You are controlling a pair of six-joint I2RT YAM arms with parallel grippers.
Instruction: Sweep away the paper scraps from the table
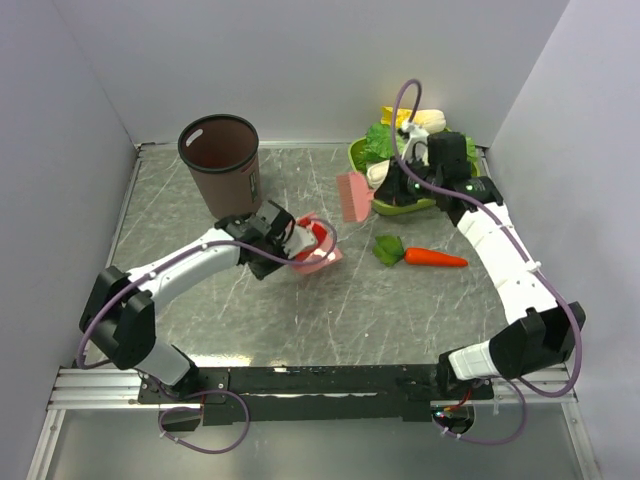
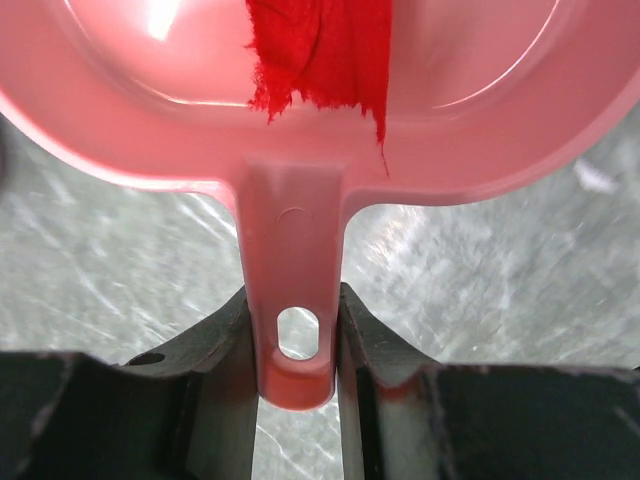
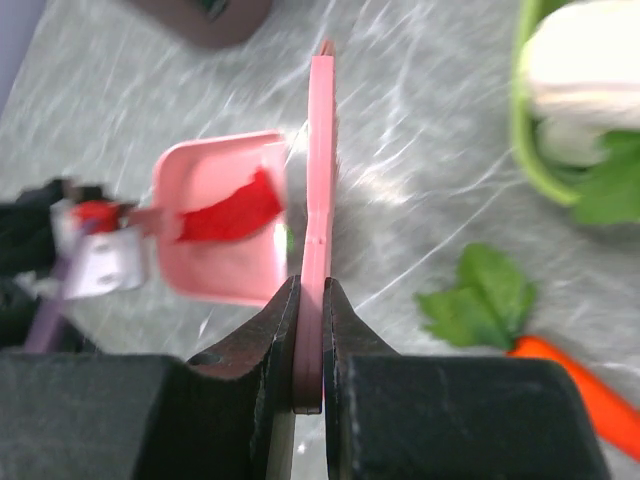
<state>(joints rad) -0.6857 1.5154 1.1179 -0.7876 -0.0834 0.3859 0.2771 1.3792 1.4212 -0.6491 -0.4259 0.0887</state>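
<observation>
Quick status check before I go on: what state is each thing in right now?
dustpan: held by its handle, red paper inside.
paper scraps: lying in the dustpan.
left hand: shut on the dustpan handle.
brush: held, seen edge-on.
right hand: shut on the brush.
bin: upright, no lid.
carrot: lying on the table.
bowl: holding vegetables.
</observation>
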